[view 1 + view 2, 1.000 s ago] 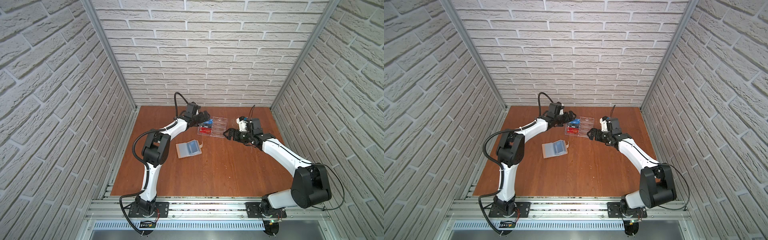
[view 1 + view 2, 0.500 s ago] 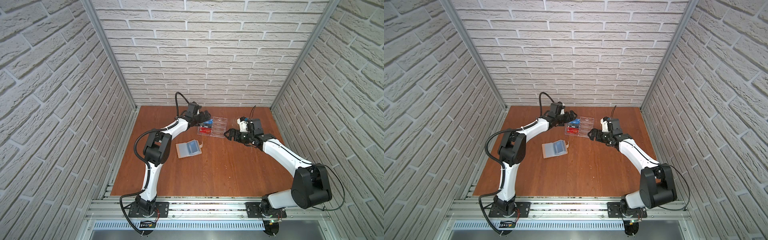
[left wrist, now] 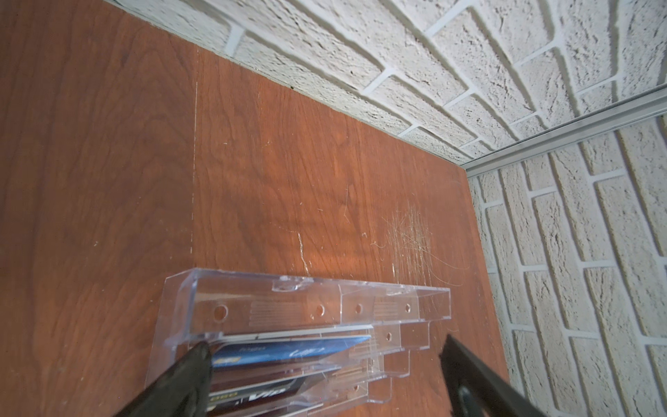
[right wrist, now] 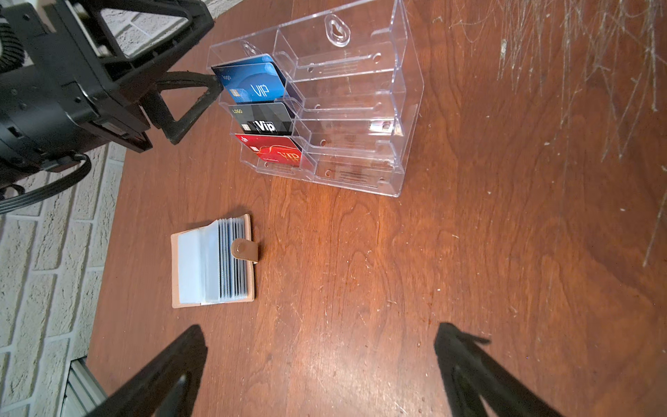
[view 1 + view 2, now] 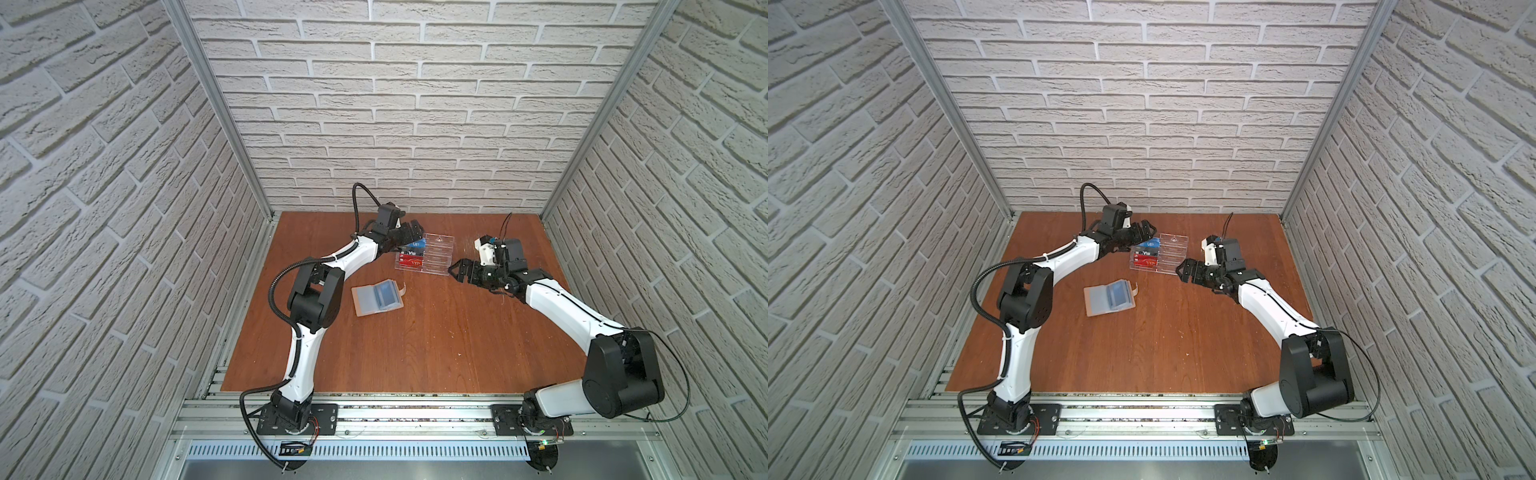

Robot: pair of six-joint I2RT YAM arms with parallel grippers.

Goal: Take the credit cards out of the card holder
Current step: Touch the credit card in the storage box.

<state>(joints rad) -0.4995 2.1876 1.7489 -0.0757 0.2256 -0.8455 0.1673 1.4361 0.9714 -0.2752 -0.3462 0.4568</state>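
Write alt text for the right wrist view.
A clear acrylic tiered rack holds a blue plastic card, black card and red card; the open left hand is beside the blue. A tan leatherette card holder lies open before the open right hand.

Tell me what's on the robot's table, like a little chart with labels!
table: brown wood
card holder: tan, lying open, plastic sleeves showing
rack: clear, stepped, farther back, apart from the card holder
blue cards: in the rack, rearmost
black VIP card: in the rack, middle
red VIP card: in the rack, frontmost
left end effector: open, beside the blue cards
right end effector: open, empty, over bare table
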